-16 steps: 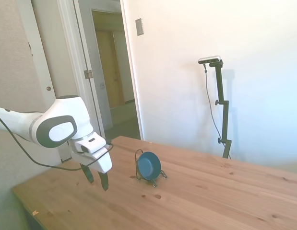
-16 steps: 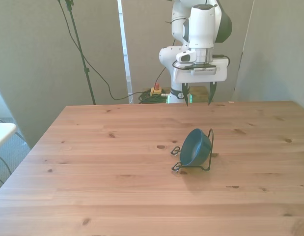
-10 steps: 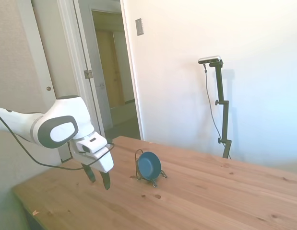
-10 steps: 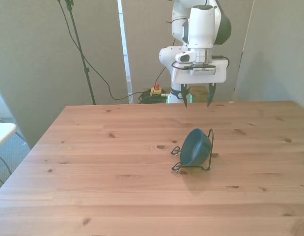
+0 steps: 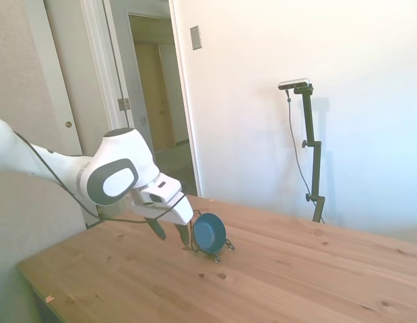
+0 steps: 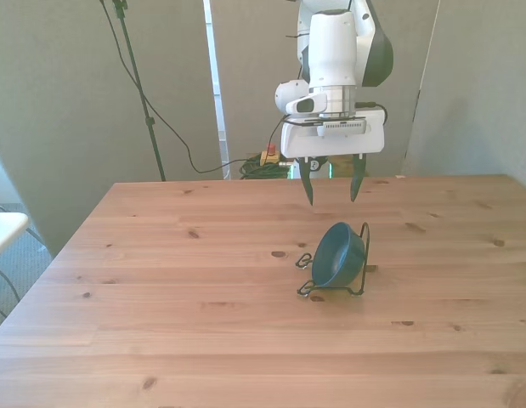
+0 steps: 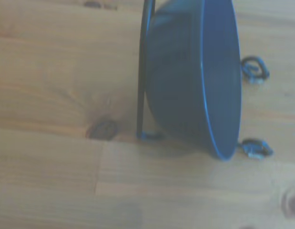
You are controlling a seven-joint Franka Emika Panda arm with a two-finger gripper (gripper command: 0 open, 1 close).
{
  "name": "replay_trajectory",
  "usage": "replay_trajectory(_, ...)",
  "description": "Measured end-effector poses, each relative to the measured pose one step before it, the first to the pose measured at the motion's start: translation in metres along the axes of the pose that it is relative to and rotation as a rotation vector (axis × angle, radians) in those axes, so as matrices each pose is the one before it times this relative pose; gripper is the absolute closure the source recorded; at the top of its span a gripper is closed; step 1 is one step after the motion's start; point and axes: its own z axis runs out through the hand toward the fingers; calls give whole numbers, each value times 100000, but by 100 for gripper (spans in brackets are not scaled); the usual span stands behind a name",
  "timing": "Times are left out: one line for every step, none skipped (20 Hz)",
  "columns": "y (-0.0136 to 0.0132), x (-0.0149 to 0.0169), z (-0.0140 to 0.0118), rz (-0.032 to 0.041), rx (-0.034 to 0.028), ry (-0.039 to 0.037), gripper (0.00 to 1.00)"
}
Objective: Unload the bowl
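Bowl on edge in wire rack, spread hand above, bare table all round.

One camera stands off the table's side, looking across the wooden table toward a white wall and an open doorway. Another sits across the table, looking down its length from slightly above. The wrist camera looks from close by, a little blurred. All three share the bowl in its wire rack.
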Motion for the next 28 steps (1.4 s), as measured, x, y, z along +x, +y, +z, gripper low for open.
replay_trajectory(-220, 735, 14, -1415, 1572, 323, 0)
replay_trajectory(-202, 689, -119, -1525, 1864, 8, 0)
replay_trajectory(-153, 591, -162, -1705, 1600, 57, 0)
replay_trajectory(-137, 502, -119, -2026, 1733, -97, 0)
replay_trajectory(-144, 460, -93, -2232, 2067, -221, 0)
replay_trajectory(-108, 393, 76, -1985, 1730, -402, 0)
replay_trajectory(-99, 395, 181, -1488, 1371, -411, 0)
replay_trajectory(-41, 341, 344, -1494, 1236, -597, 0)
replay_trajectory(-32, 396, 461, -1589, 1401, -717, 0)
replay_trajectory(50, 398, 499, -1539, 1415, -703, 0)
replay_trajectory(101, 424, 553, -1528, 1336, -762, 0)
replay_trajectory(138, 397, 508, -1556, 1317, -706, 0)
replay_trajectory(138, 348, 475, -1422, 1162, -922, 0)
replay_trajectory(74, 237, 390, -1764, 1219, -1720, 0)
replay_trajectory(7, 95, 319, -1884, 1355, -2297, 0)
replay_trajectory(-10, 65, 163, -1945, 765, -1924, 0)
replay_trajectory(2, -5, 107, -1728, 457, -1958, 0)
replay_trajectory(31, -25, 89, -1248, 554, -1724, 0)
replay_trajectory(68, 37, 80, -848, 277, -717, 0)
replay_trajectory(102, 13, 123, -645, 228, -904, 100)
replay_trajectory(106, 46, 103, -595, 204, -588, 100)
replay_trajectory(104, 99, 92, -292, 111, -208, 100)
replay_trajectory(154, 96, 100, -343, -56, -100, 100)
replay_trajectory(148, 109, 175, -553, -97, -270, 100)
replay_trajectory(198, 79, 212, -392, -58, -486, 100)
replay_trajectory(191, 61, 254, -108, -18, -500, 100)
replay_trajectory(176, 35, 218, 42, 265, -615, 100)
replay_trajectory(102, 18, 139, -212, 341, -599, 100)
